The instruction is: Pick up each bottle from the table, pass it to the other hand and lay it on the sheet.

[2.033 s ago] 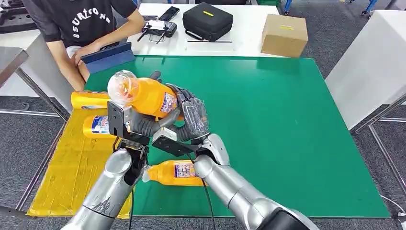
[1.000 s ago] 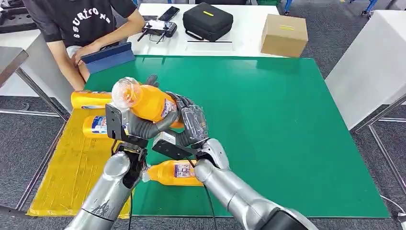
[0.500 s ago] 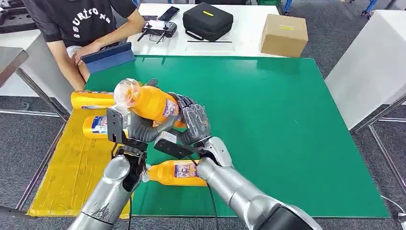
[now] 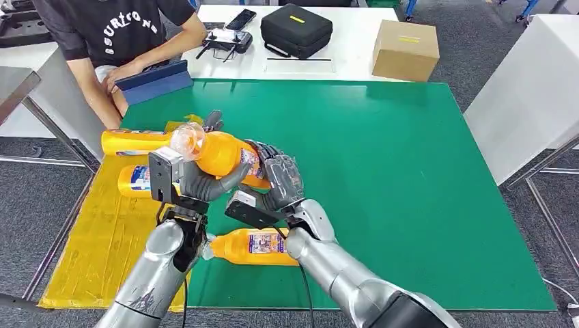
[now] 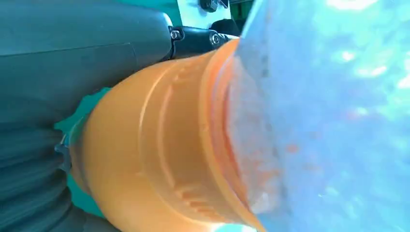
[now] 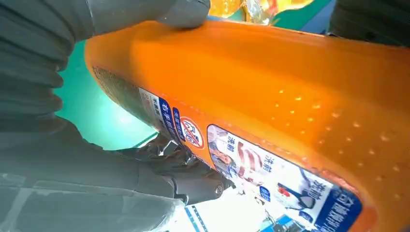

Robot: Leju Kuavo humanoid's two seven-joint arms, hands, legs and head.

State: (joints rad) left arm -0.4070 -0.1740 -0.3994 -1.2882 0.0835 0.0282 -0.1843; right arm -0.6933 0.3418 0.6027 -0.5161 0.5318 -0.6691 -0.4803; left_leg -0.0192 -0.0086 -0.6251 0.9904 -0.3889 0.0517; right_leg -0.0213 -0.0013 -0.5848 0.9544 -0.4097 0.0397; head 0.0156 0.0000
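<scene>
Mid-air handover above the green worktop (image 4: 410,171), as I see it from the remote station. The held bottle (image 4: 225,156) is orange with a clear cap; its label carries small Chinese print and a red prohibition sign, plain in the right wrist view (image 6: 191,135) but too fine for me to read. The person's (image 4: 116,31) black shirt bears white lettering, only partly legible.

Around the scene: a white table (image 4: 355,51) behind the worktop carries a black case (image 4: 295,31), a cardboard box (image 4: 405,49), a controller (image 4: 229,42) and a phone (image 4: 240,18). A blue tablet (image 4: 153,80) lies beneath the person's hands.

On the yellow sheet (image 4: 95,246) at the worktop's left edge lie two bottles (image 4: 133,142), side by side. A fourth bottle (image 4: 249,246) lies on its side on the green surface, partly hidden behind both forearms.

The left robot hand (image 4: 194,181) is open around the held bottle near its cap end, not yet gripping it, thumb under the body. The right robot hand (image 4: 278,179) has its fingers wrapped round the base end. The bottle is tilted, cap toward the sheet, clear of the worktop.
</scene>
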